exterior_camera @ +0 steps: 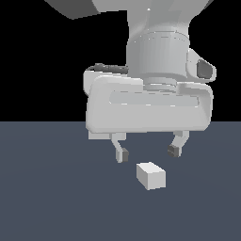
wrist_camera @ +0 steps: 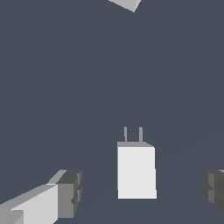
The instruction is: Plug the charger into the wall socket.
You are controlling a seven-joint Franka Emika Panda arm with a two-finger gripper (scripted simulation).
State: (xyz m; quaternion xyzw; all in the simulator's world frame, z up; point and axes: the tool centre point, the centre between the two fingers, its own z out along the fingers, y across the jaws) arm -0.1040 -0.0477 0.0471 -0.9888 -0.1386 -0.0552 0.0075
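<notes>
Two prongs (wrist_camera: 132,134) stuck out of the charger (exterior_camera: 151,175) | your gripper (exterior_camera: 148,153) hung above, jaws released, empty | risk: you clip the box edge and skew it on the counter (exterior_camera: 47,197).

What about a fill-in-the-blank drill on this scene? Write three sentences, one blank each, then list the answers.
1. The gripper hangs above the charger with its jaws ____.
2. In the wrist view, ____ thin prongs stick out of one end of the charger.
3. The charger rests on the dark ____, not held by the gripper.

Missing words: open; two; floor
</notes>
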